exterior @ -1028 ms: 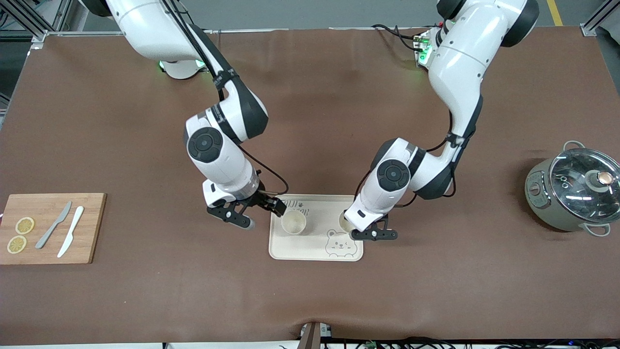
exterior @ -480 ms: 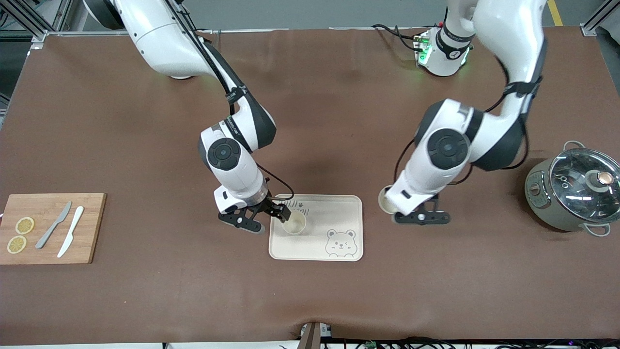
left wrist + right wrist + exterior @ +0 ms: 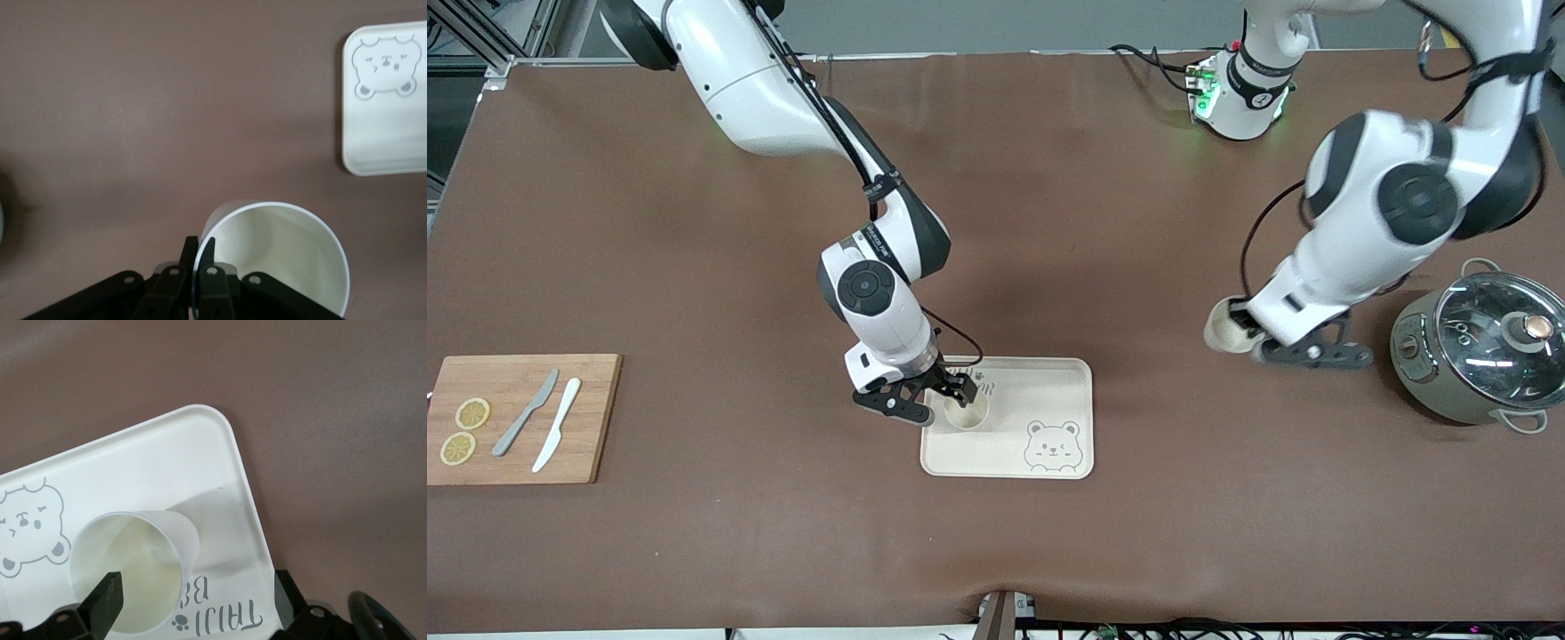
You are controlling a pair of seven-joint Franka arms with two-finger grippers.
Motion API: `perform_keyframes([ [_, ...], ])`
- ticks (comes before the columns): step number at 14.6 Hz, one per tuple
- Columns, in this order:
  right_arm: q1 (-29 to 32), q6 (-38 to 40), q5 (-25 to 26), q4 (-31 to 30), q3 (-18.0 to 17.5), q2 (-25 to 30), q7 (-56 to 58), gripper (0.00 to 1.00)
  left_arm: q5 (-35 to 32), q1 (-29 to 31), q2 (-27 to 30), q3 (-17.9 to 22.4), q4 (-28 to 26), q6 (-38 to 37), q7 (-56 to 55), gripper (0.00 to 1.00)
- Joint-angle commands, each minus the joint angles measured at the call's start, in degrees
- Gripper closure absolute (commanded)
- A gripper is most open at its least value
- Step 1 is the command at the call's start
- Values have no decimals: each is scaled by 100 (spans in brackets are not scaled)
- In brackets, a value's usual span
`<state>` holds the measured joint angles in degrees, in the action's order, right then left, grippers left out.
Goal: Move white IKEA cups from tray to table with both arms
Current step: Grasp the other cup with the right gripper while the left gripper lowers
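- Left gripper is clamped on the rim of one cup, one finger inside and one outside the wall, which the left wrist view shows clearly. It hangs over bare tabletop, well clear of the tray, between the tray and the pot at the left arm's end.
- So I'd say this arm is mid-carry: cup off the tray, not set down yet. Can't tell how high it is above the mat.
- Next for it, I reckon: lower until the base sits flat, then let go. It's only pinching one wall, so the cup could tip if it lands crooked. The pot is fairly near too, so keep some room.
- Right gripper is spread wide, fingers on either side of one wall of the second cup, which stands upright on the tray near the lettering. In the right wrist view a finger sits over the cup's open mouth, the other one out past the cup; no squeeze yet.
- This arm's at the pre-grasp step. It needs to close on the cup, lift straight up, then carry it off toward its own end of the tabletop.
- Cutting board with knives and lemon slices is well apart, not in play.
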<state>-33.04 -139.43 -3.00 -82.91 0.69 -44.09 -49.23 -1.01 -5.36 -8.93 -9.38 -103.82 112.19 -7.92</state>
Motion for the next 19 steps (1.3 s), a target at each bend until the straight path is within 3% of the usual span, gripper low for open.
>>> perform_keyframes([
  [1, -79, -31, 98, 170, 63, -117, -149, 0, 338, 420, 1172, -38, -1269, 119, 675, 100],
  [4, -88, -312, 89, 152, 63, -214, -149, 0, 768, 720, 1709, -38, -2016, 355, 1361, 100],
  [7, -88, -417, 98, 143, 63, -310, -149, 0, 857, 817, 2237, -3, -3105, 1267, 1722, 100],
  [10, -97, -532, 98, 135, 63, -372, -149, 0, 910, 948, 2352, 15, -3783, 1945, 2082, 100],
  [14, -97, -541, 107, 135, 63, -416, -149, 0, 1427, 975, 2475, 24, -4496, 2649, 2689, 100],
  [19, -184, -541, 107, 135, 72, -425, -149, 0, 1595, 975, 2563, 24, -4883, 2825, 3023, 100],
])
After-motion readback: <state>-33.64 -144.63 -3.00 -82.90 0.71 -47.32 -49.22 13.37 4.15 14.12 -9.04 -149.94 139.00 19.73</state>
